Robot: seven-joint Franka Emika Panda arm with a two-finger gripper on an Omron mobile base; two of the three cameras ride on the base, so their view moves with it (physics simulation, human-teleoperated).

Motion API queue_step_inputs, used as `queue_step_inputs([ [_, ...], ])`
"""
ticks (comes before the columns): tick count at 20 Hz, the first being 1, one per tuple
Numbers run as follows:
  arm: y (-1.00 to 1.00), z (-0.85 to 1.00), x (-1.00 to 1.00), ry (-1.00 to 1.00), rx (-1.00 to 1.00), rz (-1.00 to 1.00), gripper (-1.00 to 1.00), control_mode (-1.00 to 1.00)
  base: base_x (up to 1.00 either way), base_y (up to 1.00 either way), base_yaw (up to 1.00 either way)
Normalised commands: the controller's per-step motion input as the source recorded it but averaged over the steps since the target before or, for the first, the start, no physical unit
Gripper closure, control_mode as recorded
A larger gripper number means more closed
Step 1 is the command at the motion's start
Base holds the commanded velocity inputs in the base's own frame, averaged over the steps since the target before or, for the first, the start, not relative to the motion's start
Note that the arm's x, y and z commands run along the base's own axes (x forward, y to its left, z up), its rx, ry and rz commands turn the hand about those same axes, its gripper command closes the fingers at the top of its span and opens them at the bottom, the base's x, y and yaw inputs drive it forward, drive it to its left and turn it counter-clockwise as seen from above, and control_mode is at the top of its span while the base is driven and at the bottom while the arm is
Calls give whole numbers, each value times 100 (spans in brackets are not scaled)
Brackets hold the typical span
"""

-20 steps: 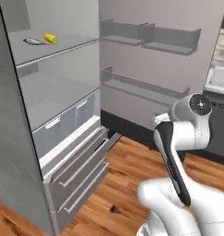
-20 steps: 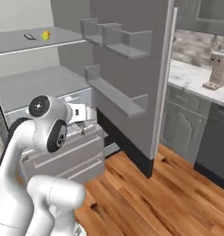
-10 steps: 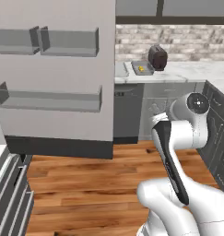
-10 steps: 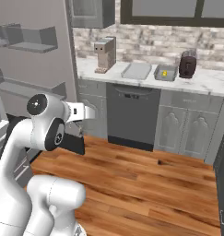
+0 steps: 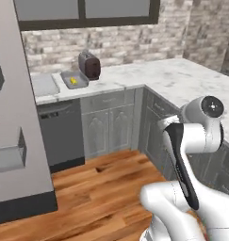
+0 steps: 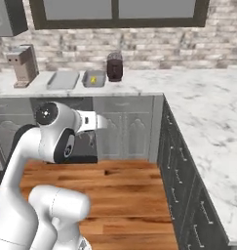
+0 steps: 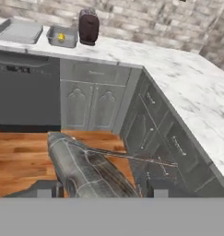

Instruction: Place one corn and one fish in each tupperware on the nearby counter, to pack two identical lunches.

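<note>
- held a fish (image 7: pixel 88 170) between the gripper (image 7: pixel 104 188) tips in the hand view, jaws closed on its body, dark finger blocks showing on either side of it at the bottom.
- lay with its long axis on a diagonal of that view, one tapered end toward the upper left, the body widening toward the lower right; head or tail could not be told.
- showed grey, ribbed flanks, with a thin dark spine-like line running off to the right across the cabinet fronts (image 7: pixel 164 152).
- hung over the wooden floor (image 7: pixel 21 156), well apart from the counter (image 7: pixel 178 69).
- stood two tupperware trays side by side on the far stretch of the counter: the left tray (image 7: pixel 19 31) bare, the right tray (image 7: pixel 62 36) holding one corn (image 7: pixel 61 37).
- seen again from the left base view as a tray (image 5: pixel 73 80) with the corn (image 5: pixel 73 82) inside, and from the right base view as a tray (image 6: pixel 93 78) with the corn (image 6: pixel 93 79).
- stood a dark toaster (image 7: pixel 89 27) just beside the right tray.
- sat a coffee machine (image 6: pixel 22 63) further left on the counter in the right base view.
- sat a dark dishwasher front (image 7: pixel 26 92) under the trays.
- rose a grey fridge door (image 5: pixel 17 117) at the left of the left base view, between the robot and part of the left tray (image 5: pixel 44 84).
</note>
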Motion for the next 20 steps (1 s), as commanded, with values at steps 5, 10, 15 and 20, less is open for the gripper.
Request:
queue_step_inputs([
  [5,0,0,0,0,0,0,100,100,100,93,-13],
  [10,0,0,0,0,0,0,100,100,100,-57,-10],
  [15,0,0,0,0,0,0,100,100,100,-22,2],
  [20,0,0,0,0,0,0,100,100,100,56,18],
])
